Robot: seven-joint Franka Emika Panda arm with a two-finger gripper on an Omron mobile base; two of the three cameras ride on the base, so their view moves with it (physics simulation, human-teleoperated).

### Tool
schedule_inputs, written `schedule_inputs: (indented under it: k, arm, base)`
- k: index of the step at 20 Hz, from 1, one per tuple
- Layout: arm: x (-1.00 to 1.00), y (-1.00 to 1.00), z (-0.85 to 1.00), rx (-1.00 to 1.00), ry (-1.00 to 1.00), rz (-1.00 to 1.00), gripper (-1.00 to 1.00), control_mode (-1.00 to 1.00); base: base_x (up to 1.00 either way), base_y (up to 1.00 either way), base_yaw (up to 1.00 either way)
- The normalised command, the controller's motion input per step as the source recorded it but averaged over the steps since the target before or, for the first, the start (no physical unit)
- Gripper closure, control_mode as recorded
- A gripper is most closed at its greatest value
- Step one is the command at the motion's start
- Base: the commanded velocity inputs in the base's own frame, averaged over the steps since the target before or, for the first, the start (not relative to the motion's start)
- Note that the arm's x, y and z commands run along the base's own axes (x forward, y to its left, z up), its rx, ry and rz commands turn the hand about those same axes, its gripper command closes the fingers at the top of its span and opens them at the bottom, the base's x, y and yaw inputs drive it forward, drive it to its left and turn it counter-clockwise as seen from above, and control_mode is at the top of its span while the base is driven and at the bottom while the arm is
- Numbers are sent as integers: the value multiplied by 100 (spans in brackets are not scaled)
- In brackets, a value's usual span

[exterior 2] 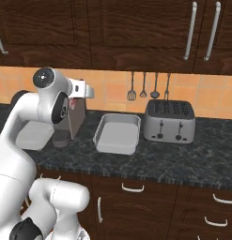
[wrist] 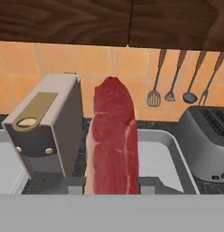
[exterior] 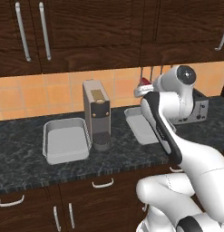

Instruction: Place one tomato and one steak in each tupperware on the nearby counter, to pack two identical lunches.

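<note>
Steak gripped above the counter, between the coffee machine and the right-hand tupperware.

On the counter (exterior: 22, 158), from left to right, are seen the left tupperware (exterior: 66, 141), the coffee machine (exterior: 97, 114), the right tupperware (exterior 2: 117, 133) and the toaster (exterior 2: 169, 121); utensils (exterior 2: 143, 86) are hung on the tiled wall behind. The arm is raised and bent, its hand held level near the coffee machine's top. The gripper (wrist: 111, 185) is clenched on the steak (wrist: 112, 140), which is held upright above the right tupperware's near rim. No legible writing is shown.
</note>
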Motion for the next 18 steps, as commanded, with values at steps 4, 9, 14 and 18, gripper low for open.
schedule_inputs:
  k: [4,9,14,18]
  arm:
    - [10,-34,-58,-1,0,-3,100,-100]
    - [70,-41,-91,0,13,0,100,-100]
    - [79,-38,-98,2,28,0,100,-100]
    - [71,-26,-64,6,31,0,100,-100]
  base:
    - [0,0,0]
    - [0,0,0]
    - [0,0,0]
    - [0,0,0]
